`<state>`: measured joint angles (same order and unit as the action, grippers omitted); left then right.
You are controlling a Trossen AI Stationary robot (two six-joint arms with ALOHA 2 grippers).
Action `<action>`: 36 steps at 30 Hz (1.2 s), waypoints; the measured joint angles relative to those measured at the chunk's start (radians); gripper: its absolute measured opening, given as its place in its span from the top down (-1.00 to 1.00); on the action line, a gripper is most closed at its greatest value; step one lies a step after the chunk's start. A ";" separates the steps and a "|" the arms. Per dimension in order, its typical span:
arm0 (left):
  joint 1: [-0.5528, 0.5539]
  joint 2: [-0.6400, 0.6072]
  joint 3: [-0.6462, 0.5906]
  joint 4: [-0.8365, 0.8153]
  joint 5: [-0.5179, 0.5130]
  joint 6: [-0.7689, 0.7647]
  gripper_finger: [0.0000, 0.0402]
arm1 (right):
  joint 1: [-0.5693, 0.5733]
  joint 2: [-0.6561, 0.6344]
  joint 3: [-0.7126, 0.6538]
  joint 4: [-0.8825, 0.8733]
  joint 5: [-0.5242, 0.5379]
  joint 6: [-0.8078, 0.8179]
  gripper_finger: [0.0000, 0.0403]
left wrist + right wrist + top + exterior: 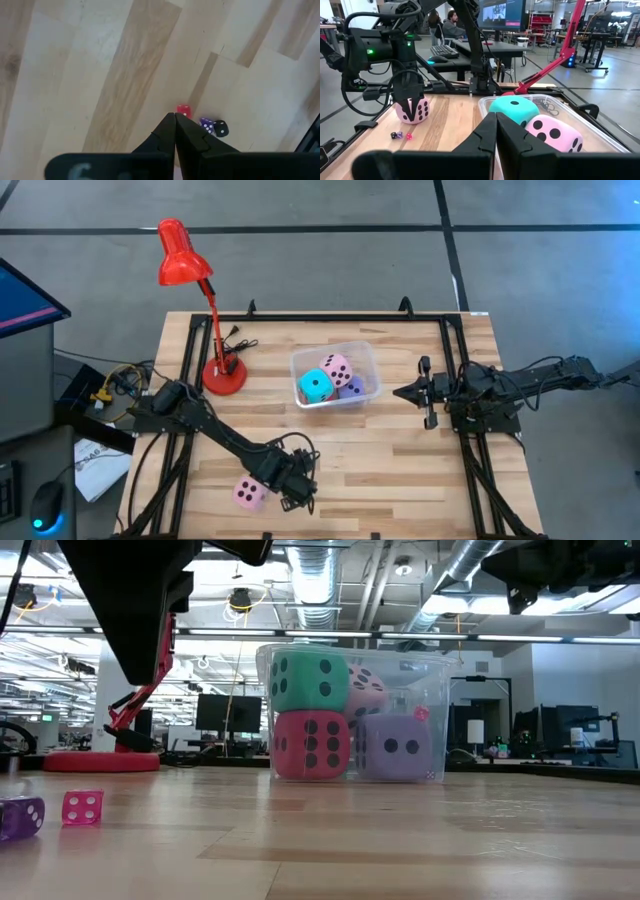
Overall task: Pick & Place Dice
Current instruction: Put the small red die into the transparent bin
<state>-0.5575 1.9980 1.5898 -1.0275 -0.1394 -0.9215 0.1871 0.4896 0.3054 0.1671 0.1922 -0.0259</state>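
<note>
bin (pixel 366 350): 4 dice | table (pixel 400 470): 1 pink die (pixel 249 493)

The middle of the table (pixel 400 470) is blocked by a clear bin (pixel 365 360) holding four dice, the cyan die (pixel 316 387) and a pink die (pixel 337 369) topping the red (pixel 310 744) and lavender (pixel 395 747) ones, with the red lamp (pixel 222 375) standing just beside it toward the left arm. The near left corner is crowded by the left gripper (pixel 297 502), fingers closed, next to the loose pink die (pixel 249 494) and three tiny dice (pixel 401 135). Bare boards lie between the bin and the near edge, and between the bin and the closed right gripper (pixel 398 392).
</note>
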 joint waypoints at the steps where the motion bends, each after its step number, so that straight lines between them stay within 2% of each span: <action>1: 0.000 0.000 0.000 0.002 0.000 0.000 1.00 | 0.000 0.000 0.000 -0.001 0.000 0.000 0.97; 9: 0.001 0.000 0.000 0.025 0.000 -0.002 0.96 | 0.000 0.000 0.000 -0.002 0.000 0.000 0.97; 17: 0.004 0.000 -0.001 0.025 -0.018 0.002 0.53 | 0.000 0.000 0.000 -0.002 0.000 0.000 0.97; 22: 0.001 -0.001 -0.001 0.025 -0.018 0.080 0.28 | 0.000 0.000 0.000 -0.002 0.000 0.000 0.97; 26: -0.004 -0.002 -0.001 0.027 -0.019 0.084 0.11 | 0.000 0.000 0.000 -0.002 0.000 0.000 0.97; 31: -0.004 -0.002 -0.001 0.036 -0.019 0.072 -0.01 | 0.000 0.000 0.000 -0.002 0.000 0.000 0.97; 36: -0.004 -0.002 -0.001 0.065 -0.019 0.074 -0.05 | 0.000 0.000 0.000 -0.002 0.000 0.000 0.97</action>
<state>-0.5617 1.9965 1.5887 -0.9621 -0.1585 -0.8475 0.1875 0.4898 0.3054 0.1646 0.1924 -0.0261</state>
